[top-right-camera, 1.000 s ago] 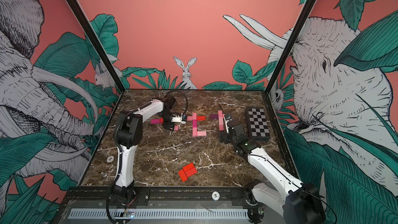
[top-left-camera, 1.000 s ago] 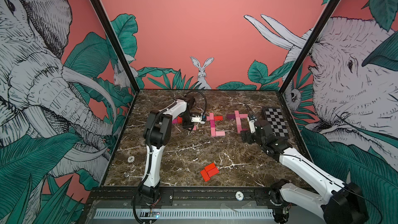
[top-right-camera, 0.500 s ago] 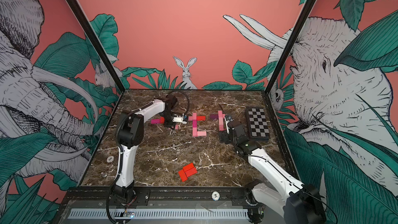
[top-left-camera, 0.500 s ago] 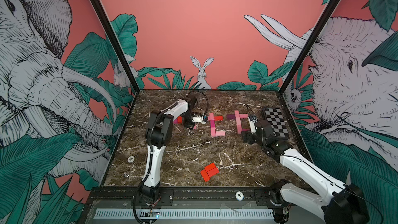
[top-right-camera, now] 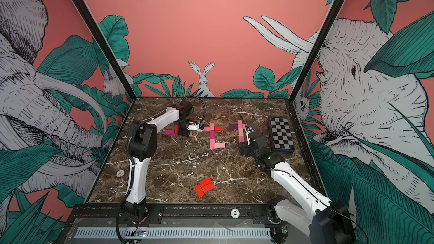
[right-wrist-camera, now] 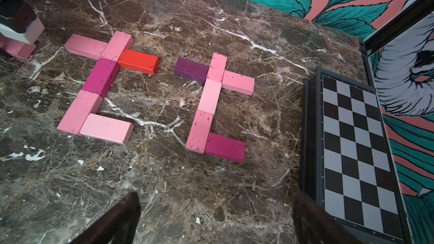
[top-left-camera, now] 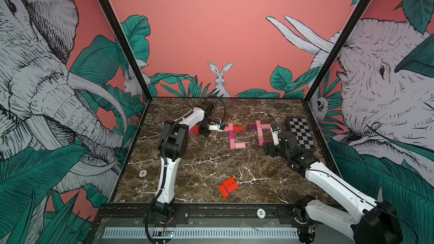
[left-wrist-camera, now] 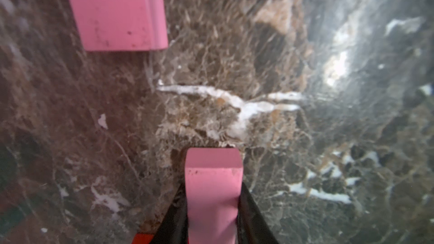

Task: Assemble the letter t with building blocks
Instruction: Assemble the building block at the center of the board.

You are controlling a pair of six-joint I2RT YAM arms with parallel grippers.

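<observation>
You're over a brown marble table (top-left-camera: 211, 165) veined in white, boxed in by salmon walls (top-left-camera: 211, 31) painted with elephants, green leaves and 1 rabbit (top-left-camera: 220, 78); a checkerboard (top-left-camera: 299, 132) lies flat at the far right edge.

Both top views show 2 letters laid flat at the far side; the middle t (top-left-camera: 231, 134) is pinks, magenta and 1 red bar; the right t (top-left-camera: 259, 127) lies between it and the checkerboard, apart from both. A cluster of red blocks (top-left-camera: 227, 187) sits near the front, touching each other, well apart from the rest.

Your left gripper (left-wrist-camera: 212, 191) is pinching a pink block (left-wrist-camera: 213, 179), black fingers (left-wrist-camera: 176, 212) pressed to its 2 long sides; a 2nd pink block (left-wrist-camera: 117, 12) lies flat on the marble, apart from it. Your right gripper (right-wrist-camera: 216, 207) is spread wide and holds nothing; its 2 fingers (right-wrist-camera: 122, 217) hang over bare marble near the right t's foot.

Your left fingertips don't show in the top views, and the magenta and red blocks (top-left-camera: 193, 129) beside them are partly covered; the right gripper hides the right t's foot there. The held block runs off the left wrist picture; whether its far end touches the table you cannot tell.
</observation>
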